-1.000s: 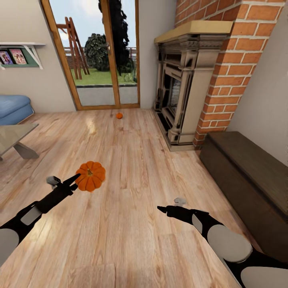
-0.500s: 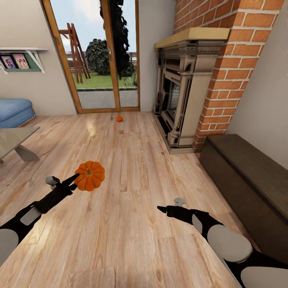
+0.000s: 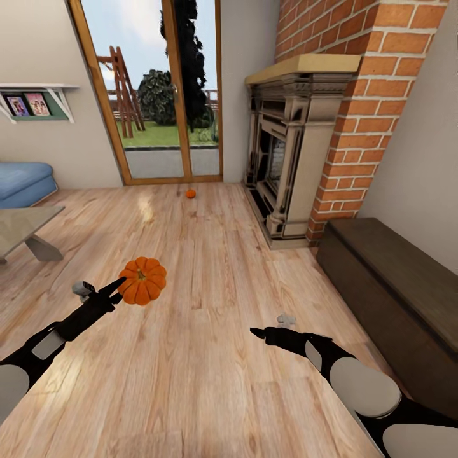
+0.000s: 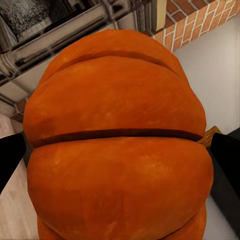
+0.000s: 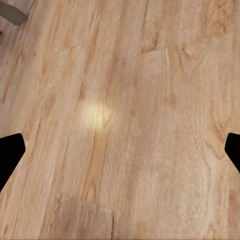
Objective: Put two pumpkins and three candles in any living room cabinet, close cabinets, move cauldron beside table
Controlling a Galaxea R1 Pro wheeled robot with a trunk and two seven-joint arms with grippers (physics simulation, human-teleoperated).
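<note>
Head view: your left gripper (image 3: 121, 284) is clamped on a pumpkin (image 3: 143, 280); cabinet (image 3: 394, 286) is shut at right, 2nd pumpkin (image 3: 190, 193) by the door. Left wrist: pumpkin w/ jaws hugging both sides; keep grip firm. Right wrist: right gripper (image 5: 120, 150) jaws apart over floor (image 5: 130, 100); use it to open a drawer.

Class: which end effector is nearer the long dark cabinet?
Right. The right end effector hangs open beside the cabinet; the left end effector, gripping a pumpkin, is farther across the floor.

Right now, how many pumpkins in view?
2. One pumpkin is held in the left gripper; the other pumpkin lies on the wooden floor near the glass door. Others may be hidden.
</note>
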